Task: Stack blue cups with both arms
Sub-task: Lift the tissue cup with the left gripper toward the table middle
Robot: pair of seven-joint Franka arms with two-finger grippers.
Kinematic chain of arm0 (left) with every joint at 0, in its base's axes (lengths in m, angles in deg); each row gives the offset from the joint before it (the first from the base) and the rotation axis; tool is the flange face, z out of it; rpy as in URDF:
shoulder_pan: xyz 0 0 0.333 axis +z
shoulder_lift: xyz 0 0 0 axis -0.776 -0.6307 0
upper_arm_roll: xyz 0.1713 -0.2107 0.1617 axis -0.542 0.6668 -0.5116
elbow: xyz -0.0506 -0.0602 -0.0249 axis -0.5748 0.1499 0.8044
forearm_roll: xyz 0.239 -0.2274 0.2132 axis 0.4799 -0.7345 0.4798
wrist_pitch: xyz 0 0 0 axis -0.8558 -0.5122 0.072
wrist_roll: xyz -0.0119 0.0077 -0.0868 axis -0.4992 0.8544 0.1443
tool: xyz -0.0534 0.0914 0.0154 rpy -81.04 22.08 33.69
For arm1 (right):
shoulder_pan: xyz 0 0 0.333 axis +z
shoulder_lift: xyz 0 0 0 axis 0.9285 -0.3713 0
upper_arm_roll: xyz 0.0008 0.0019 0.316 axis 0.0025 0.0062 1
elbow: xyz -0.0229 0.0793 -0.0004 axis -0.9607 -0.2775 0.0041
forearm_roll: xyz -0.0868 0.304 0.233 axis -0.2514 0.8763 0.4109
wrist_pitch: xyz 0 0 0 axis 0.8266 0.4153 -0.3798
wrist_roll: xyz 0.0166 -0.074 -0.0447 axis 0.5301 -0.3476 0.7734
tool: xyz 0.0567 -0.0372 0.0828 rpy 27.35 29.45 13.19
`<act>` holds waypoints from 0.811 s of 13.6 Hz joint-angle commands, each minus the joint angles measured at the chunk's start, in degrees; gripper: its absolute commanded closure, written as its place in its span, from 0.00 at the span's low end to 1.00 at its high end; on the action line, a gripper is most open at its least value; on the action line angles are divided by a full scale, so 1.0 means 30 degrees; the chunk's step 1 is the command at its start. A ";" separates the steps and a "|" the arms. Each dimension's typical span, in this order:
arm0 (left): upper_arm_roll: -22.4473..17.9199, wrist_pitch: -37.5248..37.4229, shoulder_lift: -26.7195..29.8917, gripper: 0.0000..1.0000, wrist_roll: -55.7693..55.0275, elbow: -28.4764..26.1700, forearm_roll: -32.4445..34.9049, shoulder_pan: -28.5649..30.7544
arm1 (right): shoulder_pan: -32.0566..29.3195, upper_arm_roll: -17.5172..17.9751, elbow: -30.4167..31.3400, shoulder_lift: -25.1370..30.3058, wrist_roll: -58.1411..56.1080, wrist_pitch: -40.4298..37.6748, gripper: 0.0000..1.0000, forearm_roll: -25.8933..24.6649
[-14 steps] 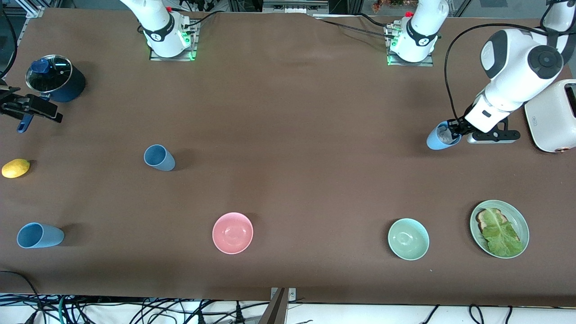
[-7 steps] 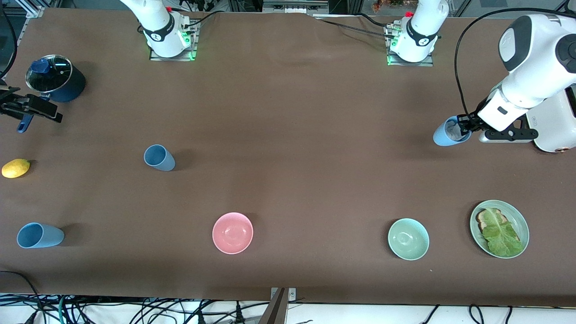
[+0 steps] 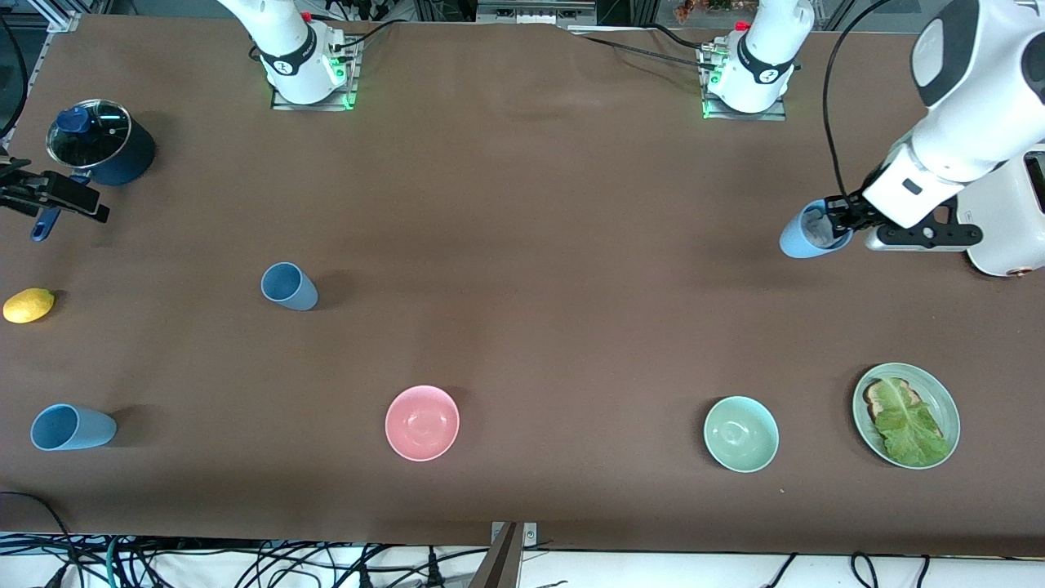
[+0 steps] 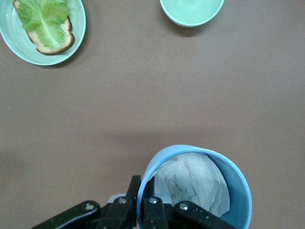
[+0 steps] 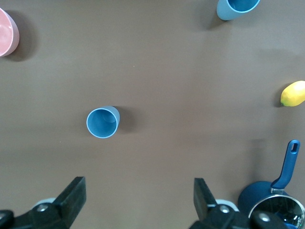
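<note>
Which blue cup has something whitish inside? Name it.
The sky-blue cup held off the table by the left gripper. Whitish crumpled lining shows inside; the slate-blue cup and the other sky-blue cup are blue inside.

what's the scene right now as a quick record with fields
left claw: shut on the rim of the sky-blue cup, lifted over the table by the toaster
cup inside: whitish-grey, seen in the left wrist view
right claw: open, empty, waiting beside the navy pot
slate-blue cup: upright on the table, untouched
stack: not yet made
</note>
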 commanded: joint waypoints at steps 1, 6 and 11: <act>-0.0037 -0.0474 -0.0529 1.00 -0.2517 0.1028 -0.0232 -0.1575 | -0.0263 0.0059 -0.0442 -0.0251 -0.0409 -0.0300 0.00 0.0323; -0.0008 -0.0503 -0.1640 1.00 -0.8317 0.2227 -0.0349 -0.4798 | -0.0263 0.0030 -0.0442 -0.0251 -0.0439 -0.0300 0.00 0.0323; -0.0037 -0.0941 -0.3602 1.00 -1.4177 0.4832 -0.0408 -0.7845 | -0.0234 0.0030 -0.0442 -0.0251 -0.0409 -0.0300 0.00 0.0323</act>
